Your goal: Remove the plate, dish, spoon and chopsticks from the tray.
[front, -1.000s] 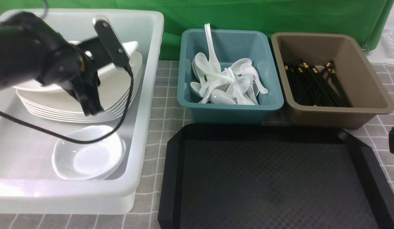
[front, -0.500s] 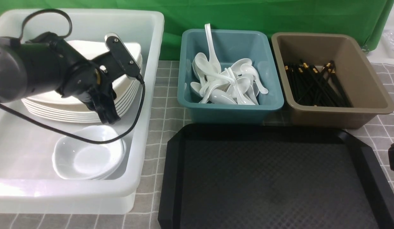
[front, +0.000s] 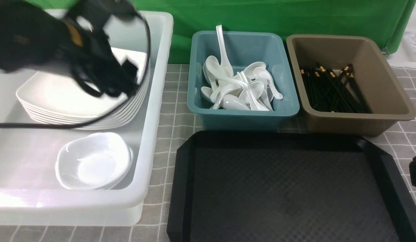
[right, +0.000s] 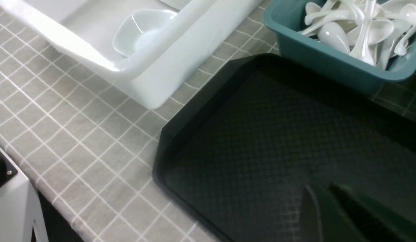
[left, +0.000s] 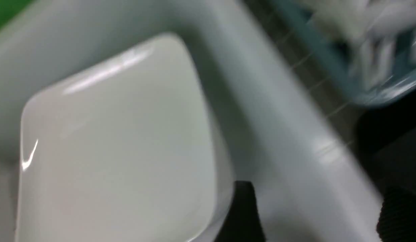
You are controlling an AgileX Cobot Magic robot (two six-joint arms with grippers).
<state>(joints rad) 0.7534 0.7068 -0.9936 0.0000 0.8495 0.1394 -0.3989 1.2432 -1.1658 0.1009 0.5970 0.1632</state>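
Plate (front: 53,95) is lying flat on top of the stack of white plates inside the white tub (front: 159,84), at about ten o'clock from the middle of the tray (front: 288,191). I am hanging my left gripper (front: 122,79) just above that stack, over its three o'clock edge. The plate's middle is therefore lying below me, at roughly eight o'clock. Being square, it is offering no long axis to line up with.

My left wrist camera is showing my fingers (left: 243,208) standing well apart, with only the tub wall between them and nothing held. My right gripper (right: 320,191) is hanging high by the tray's three o'clock rim, its fingers lying close together on nothing.

Dish (front: 93,164) is resting on its own small stack at six o'clock from the plates. A heap of white spoons (front: 238,89) is filling the teal tub (front: 243,116) at twelve o'clock from the tray. Which spoon is the task's own I cannot tell. Black chopsticks (front: 332,90) are lying in the brown tub (front: 355,122) at one o'clock.

With the tray showing bare, I am judging the task not yet done. My left arm is by far the nearer to the plates, so any coming move is turning on clearing the stack's edge and the tub wall beneath it.
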